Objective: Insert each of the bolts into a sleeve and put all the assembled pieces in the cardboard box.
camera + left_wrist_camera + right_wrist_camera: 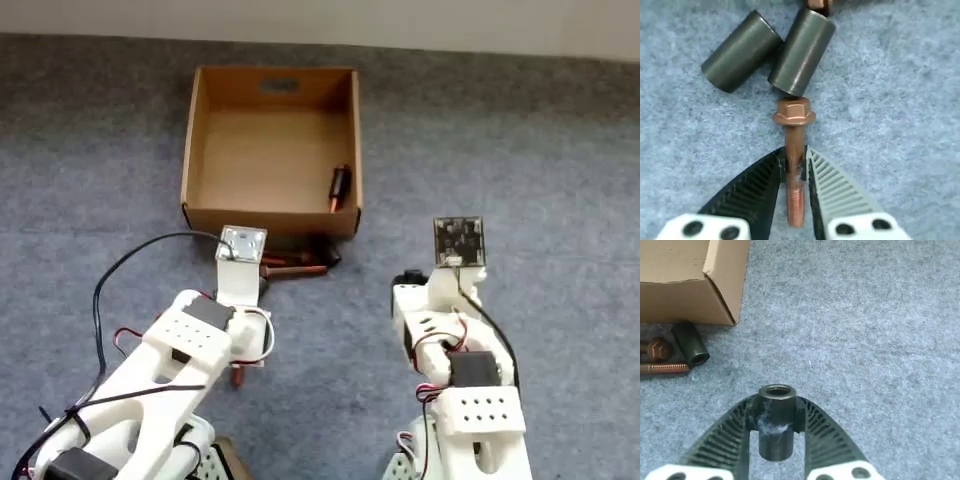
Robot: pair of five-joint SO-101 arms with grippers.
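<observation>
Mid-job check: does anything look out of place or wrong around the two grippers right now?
One thing: the left gripper grips the bolt by its shank with the head, not the threaded end, facing the loose sleeve, so it likely cannot go in that way. The right gripper holds the held sleeve cleanly.

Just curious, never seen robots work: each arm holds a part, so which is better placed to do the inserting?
Probably left: the left gripper is shut on the bolt by its shank, the part that goes in; the right gripper holds a sleeve, bore end showing.
</observation>
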